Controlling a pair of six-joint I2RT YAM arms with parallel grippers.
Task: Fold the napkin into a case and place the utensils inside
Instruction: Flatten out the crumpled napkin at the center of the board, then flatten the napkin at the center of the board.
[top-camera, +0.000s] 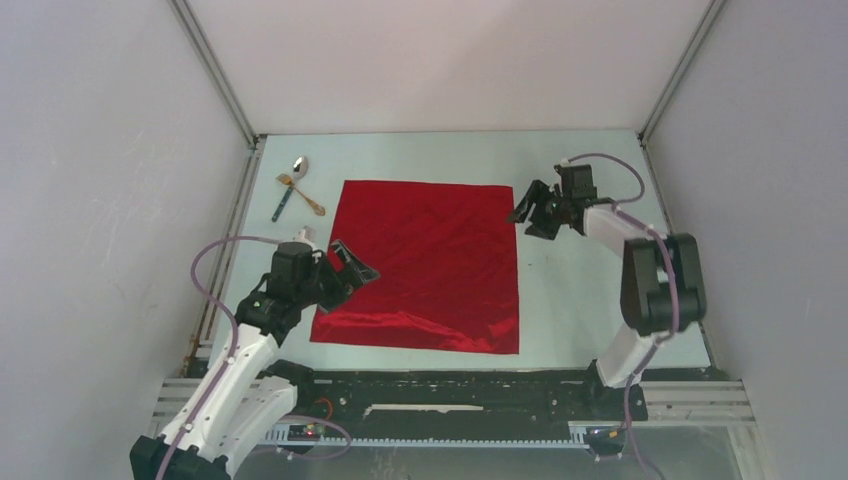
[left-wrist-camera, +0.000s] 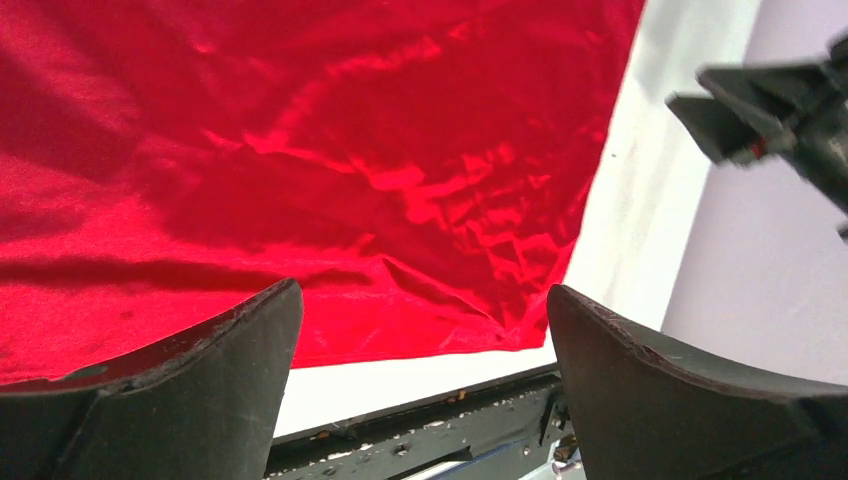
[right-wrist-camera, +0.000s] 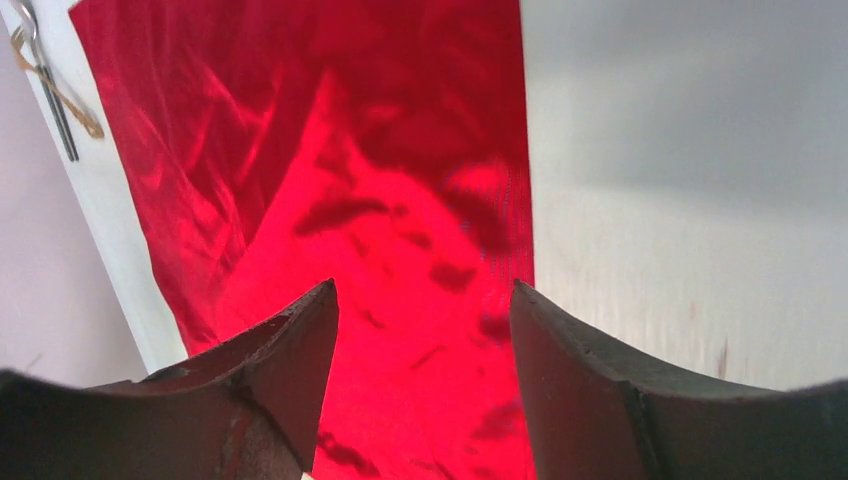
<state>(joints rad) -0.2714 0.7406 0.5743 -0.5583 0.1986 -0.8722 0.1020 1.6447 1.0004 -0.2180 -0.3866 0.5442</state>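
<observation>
The red napkin (top-camera: 425, 265) lies spread flat as a square in the middle of the table; no narrow case shape shows. The utensils lie off its far left corner: a dark-teal-handled silver spoon and a gold fork. My left gripper (top-camera: 358, 268) is open and empty over the napkin's left edge. In the left wrist view (left-wrist-camera: 420, 300) the napkin (left-wrist-camera: 300, 150) fills the space beyond it. My right gripper (top-camera: 528, 210) is open and empty at the napkin's far right corner. In the right wrist view (right-wrist-camera: 422, 295) it is above the cloth (right-wrist-camera: 380, 200). The utensils (right-wrist-camera: 50, 90) show in the top left corner.
White walls close in the table on the left, back and right, with metal posts (top-camera: 215, 75) at the corners. A black rail (top-camera: 450, 395) runs along the near edge by the arm bases. The right gripper (left-wrist-camera: 780, 120) shows at the top right of the left wrist view.
</observation>
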